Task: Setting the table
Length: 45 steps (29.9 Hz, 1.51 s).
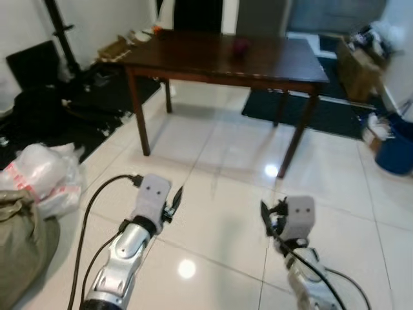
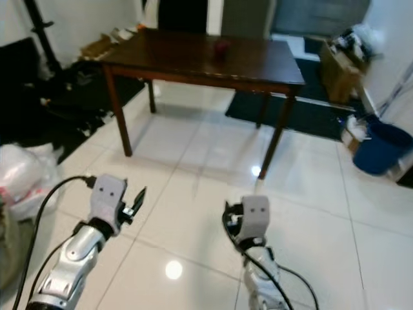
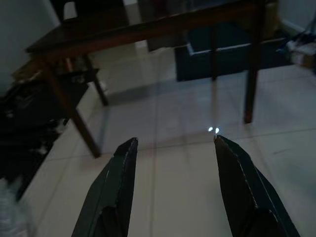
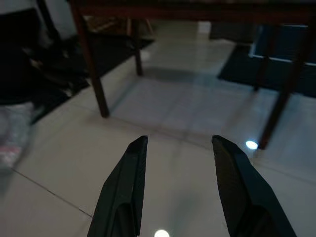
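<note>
Both arms reach forward, low over the white floor [image 1: 219, 155]; left hand [image 3: 170, 143] and right hand [image 4: 178, 140] are spread wide, holding nothing. Ahead, the dark surface [image 1: 271, 64] carries a small reddish thing [image 1: 240, 46], too blurred to name

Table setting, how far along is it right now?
Barely begun. Done: nothing laid; the dark wooden table carries just one small reddish object. In hand: nothing; the left pincer and right pincer are open and empty above the white tile floor. Left: fetching tableware and laying it out.
</note>
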{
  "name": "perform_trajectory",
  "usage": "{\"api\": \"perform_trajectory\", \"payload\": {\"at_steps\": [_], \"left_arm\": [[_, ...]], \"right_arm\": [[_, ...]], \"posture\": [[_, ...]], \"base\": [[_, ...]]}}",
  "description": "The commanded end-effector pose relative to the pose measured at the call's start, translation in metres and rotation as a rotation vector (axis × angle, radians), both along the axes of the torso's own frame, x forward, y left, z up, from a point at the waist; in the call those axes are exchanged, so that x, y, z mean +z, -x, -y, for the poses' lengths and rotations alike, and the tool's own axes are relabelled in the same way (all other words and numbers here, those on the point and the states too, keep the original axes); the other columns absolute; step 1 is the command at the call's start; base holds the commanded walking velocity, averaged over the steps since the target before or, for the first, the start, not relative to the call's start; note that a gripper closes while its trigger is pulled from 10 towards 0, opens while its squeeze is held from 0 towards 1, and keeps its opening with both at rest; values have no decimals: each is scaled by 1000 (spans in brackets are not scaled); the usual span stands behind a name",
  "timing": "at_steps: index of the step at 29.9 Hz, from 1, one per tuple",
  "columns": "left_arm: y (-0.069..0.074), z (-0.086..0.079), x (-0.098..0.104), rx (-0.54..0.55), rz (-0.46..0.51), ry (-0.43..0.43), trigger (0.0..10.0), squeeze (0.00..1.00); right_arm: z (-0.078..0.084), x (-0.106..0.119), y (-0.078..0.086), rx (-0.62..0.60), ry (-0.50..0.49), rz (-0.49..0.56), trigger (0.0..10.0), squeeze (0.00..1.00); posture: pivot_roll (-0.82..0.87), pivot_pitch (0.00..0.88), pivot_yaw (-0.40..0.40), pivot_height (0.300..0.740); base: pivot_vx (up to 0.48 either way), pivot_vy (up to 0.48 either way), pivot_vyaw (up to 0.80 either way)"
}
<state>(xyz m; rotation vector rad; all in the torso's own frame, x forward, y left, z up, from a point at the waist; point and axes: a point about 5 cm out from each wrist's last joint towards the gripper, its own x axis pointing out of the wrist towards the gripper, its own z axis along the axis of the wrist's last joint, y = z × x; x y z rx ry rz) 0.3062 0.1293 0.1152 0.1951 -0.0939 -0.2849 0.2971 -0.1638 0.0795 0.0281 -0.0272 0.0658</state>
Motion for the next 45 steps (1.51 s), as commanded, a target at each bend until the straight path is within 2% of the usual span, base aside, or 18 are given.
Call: {"api": "perform_trajectory", "payload": {"at_steps": [1,19,29,45], "left_arm": [[2,-3,-6,9,-23,-14,10000,0],[3,-1,-7,4,-32,-13,10000,0],[3,-1,-6,3,-35,-14,10000,0],[1,0,-5,-1,-34,-14,10000,0]], "right_arm": [[-4,-7,3,7,-11,-36,10000,0],[1,-4,4,-15,-7,-40,10000,0],[4,5,1,-33,-10,-12,10000,0],[4,6,1,-42,-10,-10,10000,0]], "posture": [[-73,0,85,740],[-79,0,90,740],[-82,0,94,740],[-75,0,104,740]], "base": [[480,0,0],[480,0,-717],[480,0,0],[480,0,0]]}}
